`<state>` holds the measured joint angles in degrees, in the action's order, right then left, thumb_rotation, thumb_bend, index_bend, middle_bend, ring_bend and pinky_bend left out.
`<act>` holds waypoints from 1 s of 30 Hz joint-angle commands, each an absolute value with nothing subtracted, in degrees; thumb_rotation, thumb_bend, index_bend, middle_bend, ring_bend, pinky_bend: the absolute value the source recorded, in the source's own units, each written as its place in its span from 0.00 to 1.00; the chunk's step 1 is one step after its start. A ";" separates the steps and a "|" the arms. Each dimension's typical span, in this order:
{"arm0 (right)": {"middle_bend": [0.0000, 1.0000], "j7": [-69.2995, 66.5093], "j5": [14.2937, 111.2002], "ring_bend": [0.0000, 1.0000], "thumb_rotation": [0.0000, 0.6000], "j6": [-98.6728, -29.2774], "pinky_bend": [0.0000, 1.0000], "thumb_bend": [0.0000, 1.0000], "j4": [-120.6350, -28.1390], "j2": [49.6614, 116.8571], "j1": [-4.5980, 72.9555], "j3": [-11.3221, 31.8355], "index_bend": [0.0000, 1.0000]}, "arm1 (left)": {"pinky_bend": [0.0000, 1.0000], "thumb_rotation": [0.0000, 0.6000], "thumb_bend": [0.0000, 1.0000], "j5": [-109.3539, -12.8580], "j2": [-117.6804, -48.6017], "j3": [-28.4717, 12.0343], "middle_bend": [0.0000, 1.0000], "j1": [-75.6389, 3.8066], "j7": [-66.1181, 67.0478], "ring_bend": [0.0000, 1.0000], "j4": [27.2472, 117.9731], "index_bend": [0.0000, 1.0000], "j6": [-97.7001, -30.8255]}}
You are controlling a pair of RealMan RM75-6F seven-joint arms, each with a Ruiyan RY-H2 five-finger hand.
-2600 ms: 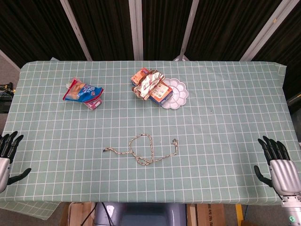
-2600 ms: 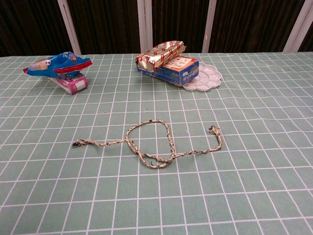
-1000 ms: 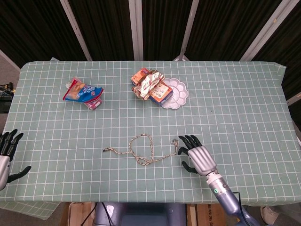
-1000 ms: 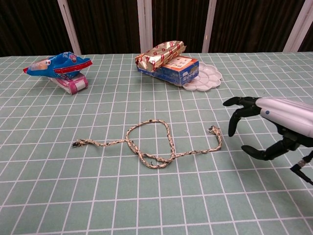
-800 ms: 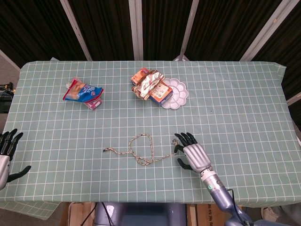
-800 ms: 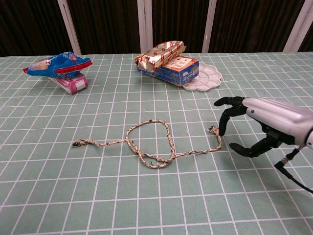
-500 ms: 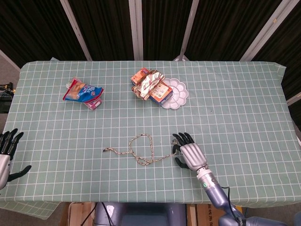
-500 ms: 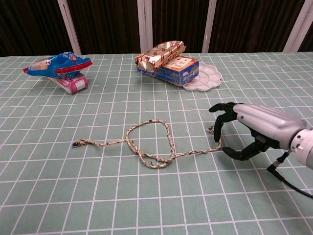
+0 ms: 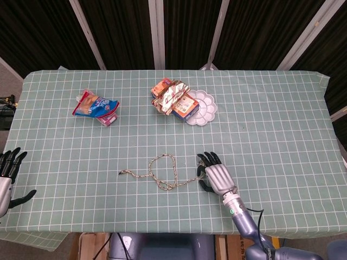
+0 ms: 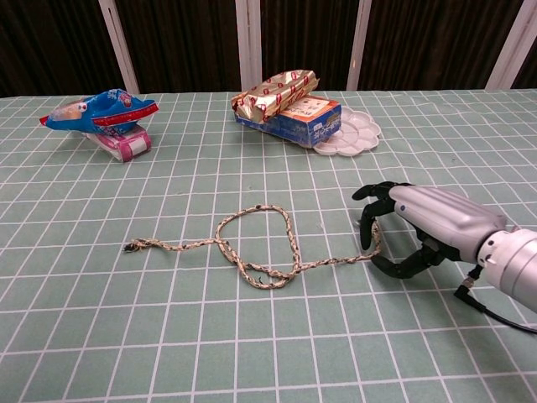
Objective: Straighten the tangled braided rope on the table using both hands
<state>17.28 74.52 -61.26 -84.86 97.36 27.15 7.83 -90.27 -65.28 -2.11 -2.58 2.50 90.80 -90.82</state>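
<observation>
The braided rope [image 9: 162, 156] lies on the green checked cloth, with one loop in its middle and a crossing below the loop. Its left end [image 10: 131, 247] lies free. My right hand [image 9: 215, 174] is at the rope's right end, fingers arched and spread over it and thumb low beside it. In the chest view the right hand [image 10: 409, 225] hovers around that end, and the fingertips are not closed on the rope [image 10: 323, 263]. My left hand [image 9: 7, 172] stays at the table's left front edge with its fingers apart, holding nothing; only the head view shows it.
A blue snack bag [image 9: 95, 105] on a pink pack lies at the back left. A gold-wrapped pack [image 9: 171, 94] rests on a blue box beside a white palette dish [image 9: 205, 108] at the back middle.
My right hand has come in from the table's right front edge, moving left to the rope's right end. The rope and my left hand have barely moved.
</observation>
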 commanded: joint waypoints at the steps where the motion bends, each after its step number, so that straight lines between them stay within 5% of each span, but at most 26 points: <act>1: 0.14 17.45 74.32 0.00 1.00 -61.35 0.00 0.42 -84.58 97.61 27.19 7.68 0.52 | 0.00 1.00 0.13 -90.27 -65.26 -2.13 0.00 -2.59 2.47 0.00 90.81 0.06 -90.87; 30: 0.17 17.09 73.74 0.00 1.00 -62.36 0.00 0.43 -84.97 97.56 27.10 6.30 0.64 | 0.00 1.00 0.13 -90.92 -65.33 -1.83 0.00 -3.30 3.53 0.00 91.71 0.07 -90.01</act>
<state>17.10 73.66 -62.29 -84.81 97.71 27.11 6.34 -90.85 -65.34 -1.86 -3.19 3.39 91.57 -90.14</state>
